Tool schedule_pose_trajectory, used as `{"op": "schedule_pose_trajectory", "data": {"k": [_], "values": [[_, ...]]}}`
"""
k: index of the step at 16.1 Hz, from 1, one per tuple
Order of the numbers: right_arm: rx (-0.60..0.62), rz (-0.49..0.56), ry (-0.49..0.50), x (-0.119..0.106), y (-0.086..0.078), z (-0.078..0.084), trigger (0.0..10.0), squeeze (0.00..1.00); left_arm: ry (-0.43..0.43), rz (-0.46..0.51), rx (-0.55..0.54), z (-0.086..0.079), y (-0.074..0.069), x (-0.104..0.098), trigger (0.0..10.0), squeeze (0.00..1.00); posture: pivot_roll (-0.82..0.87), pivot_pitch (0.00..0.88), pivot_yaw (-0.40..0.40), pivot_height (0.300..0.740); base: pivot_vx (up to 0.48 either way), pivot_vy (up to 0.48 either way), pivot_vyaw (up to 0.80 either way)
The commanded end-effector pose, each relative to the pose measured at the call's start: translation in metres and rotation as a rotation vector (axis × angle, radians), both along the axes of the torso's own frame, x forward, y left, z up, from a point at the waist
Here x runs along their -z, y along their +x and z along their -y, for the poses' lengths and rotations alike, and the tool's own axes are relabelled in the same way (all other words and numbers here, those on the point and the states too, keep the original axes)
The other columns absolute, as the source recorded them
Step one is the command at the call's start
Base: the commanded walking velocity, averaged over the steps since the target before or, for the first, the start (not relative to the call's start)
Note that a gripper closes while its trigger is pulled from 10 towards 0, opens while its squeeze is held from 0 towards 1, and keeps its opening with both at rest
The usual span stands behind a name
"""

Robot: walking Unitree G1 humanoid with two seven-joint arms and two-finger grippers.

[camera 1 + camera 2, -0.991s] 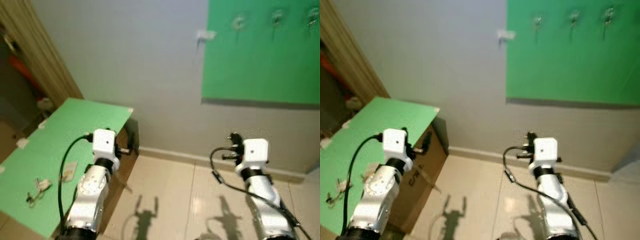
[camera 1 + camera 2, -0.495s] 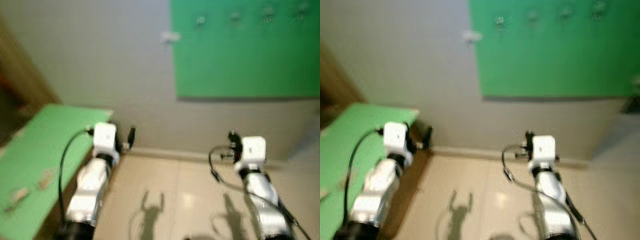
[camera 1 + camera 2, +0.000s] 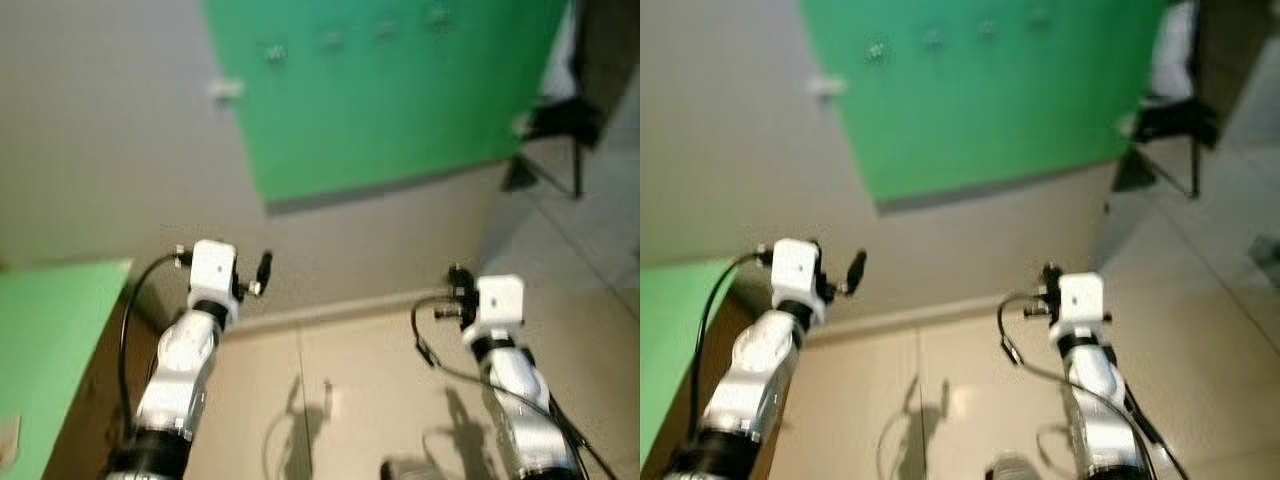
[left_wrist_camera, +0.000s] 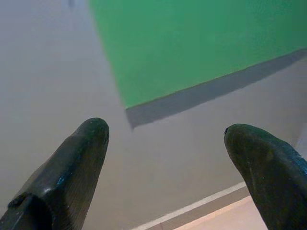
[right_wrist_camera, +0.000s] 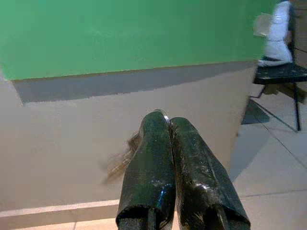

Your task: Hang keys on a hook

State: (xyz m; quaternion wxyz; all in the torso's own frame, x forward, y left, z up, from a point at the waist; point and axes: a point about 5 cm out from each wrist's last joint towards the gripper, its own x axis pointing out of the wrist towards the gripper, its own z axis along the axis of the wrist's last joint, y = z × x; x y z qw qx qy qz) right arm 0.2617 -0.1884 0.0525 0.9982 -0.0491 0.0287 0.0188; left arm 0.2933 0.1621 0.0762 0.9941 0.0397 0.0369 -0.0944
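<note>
Facing green board (image 3: pixel 390 100), right gripper (image 5: pixel 169 125) pinching keys (image 5: pixel 120 160) (blurred)

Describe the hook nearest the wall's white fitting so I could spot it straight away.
Find the big green board on the grey wall. A row of small metal hooks runs along its top; the leftmost hook sits closest to the board's left edge, beside the white fitting. Blur hides its shape.
</note>
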Motion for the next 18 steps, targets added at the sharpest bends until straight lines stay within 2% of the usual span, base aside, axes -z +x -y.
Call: {"op": "schedule_pose_trajectory", "data": {"k": [1, 4, 6, 9, 10, 12, 17, 18], "values": [[-0.001, 0.009, 0.0, -0.001, 0.002, -0.002, 0.0, 0.0, -0.003, 0.004, -0.008, -0.004, 0.001, -0.001, 10.0, 0.0, -0.26, 0.0, 0.145, 0.74, 0.0, 0.0, 0.0], [-0.021, 0.016, -0.011, -0.002, 0.003, -0.004, 0.0, 0.0, -0.031, 0.019, -0.064, -0.006, 0.0, -0.002, 10.0, 0.0, -0.25, 0.0, 0.147, 0.74, 0.333, 0.346, 0.0], [-0.045, 0.044, -0.02, -0.01, 0.008, -0.003, 0.0, 0.0, -0.047, 0.035, -0.106, -0.008, -0.005, -0.001, 10.0, 0.0, -0.25, 0.0, 0.139, 0.74, 0.289, 0.384, 0.0], [-0.075, 0.019, -0.009, -0.016, 0.02, 0.006, 0.0, 0.0, -0.064, -0.003, -0.117, -0.006, -0.025, 0.013, 10.0, 0.0, -0.23, 0.0, 0.097, 0.74, 0.297, 0.376, 0.0], [-0.088, 0.006, -0.013, -0.016, 0.023, 0.006, 0.0, 0.0, -0.069, -0.014, -0.123, -0.006, -0.028, 0.016, 10.0, 0.0, -0.22, 0.0, 0.095, 0.74, 0.307, 0.368, 0.0], [-0.122, -0.003, -0.033, -0.017, 0.029, 0.004, 0.0, 0.0, -0.049, -0.042, -0.106, -0.001, -0.028, 0.019, 10.0, 0.0, -0.2, 0.0, 0.089, 0.74, 0.349, 0.323, 0.0], [-0.164, -0.042, -0.004, -0.011, 0.037, -0.008, 0.0, 0.0, -0.046, -0.042, -0.126, -0.006, -0.021, 0.016, 10.0, 0.0, -0.2, 0.0, 0.098, 0.74, 0.0, 0.0, 0.0], [-0.171, -0.05, -0.009, -0.01, 0.039, -0.01, 0.0, 0.0, -0.043, -0.047, -0.11, -0.001, -0.023, 0.017, 10.0, 0.0, -0.2, 0.0, 0.102, 0.74, 0.0, 0.0, 0.0]]}}
